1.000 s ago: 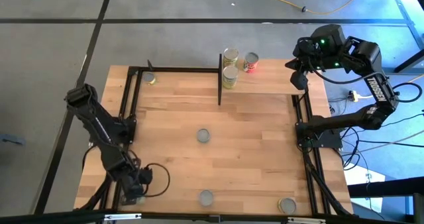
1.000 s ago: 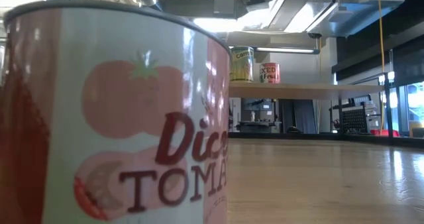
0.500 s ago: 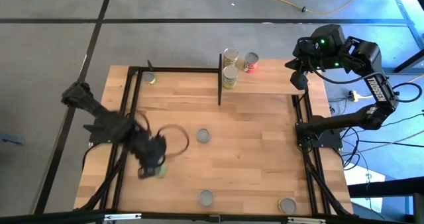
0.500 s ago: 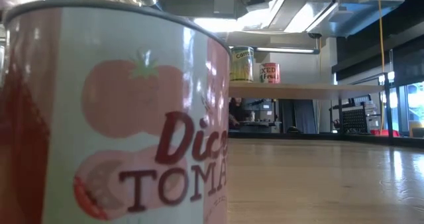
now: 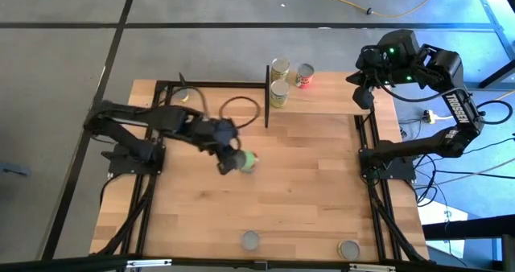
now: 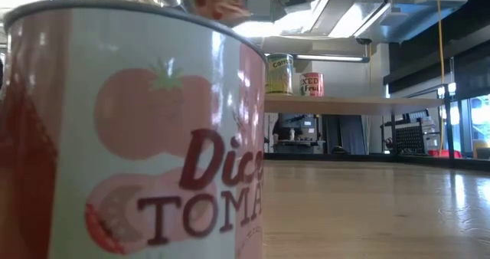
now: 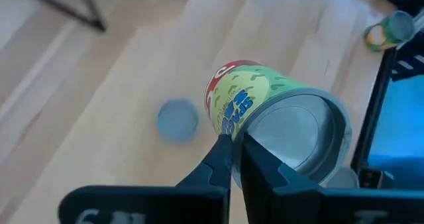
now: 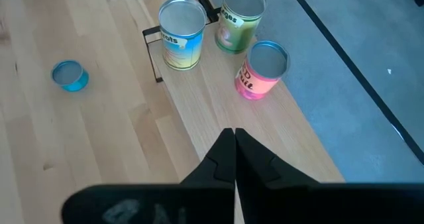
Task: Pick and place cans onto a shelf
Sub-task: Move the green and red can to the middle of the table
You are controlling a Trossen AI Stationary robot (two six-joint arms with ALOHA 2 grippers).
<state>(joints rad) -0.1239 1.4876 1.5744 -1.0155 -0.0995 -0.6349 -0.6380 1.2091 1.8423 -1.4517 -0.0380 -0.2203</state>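
A green-labelled cylindrical tin can sits mid-frame in the high view, tilted and pinched at its rim by the left gripper. The raised light-wood shelf at upper right carries three cans. The right gripper hovers above it, fingers closed, empty.

Shelf: three cans clustered at its left end against the black divider upright; the board right of them is bare up to the right gripper, hanging over the right end with fingers pressed together. Left gripper is over the tabletop below the shelf's left end, clamped on a tilted green-labelled can. Open wood lies between it and the shelf, with two cans standing well off at the near edge.
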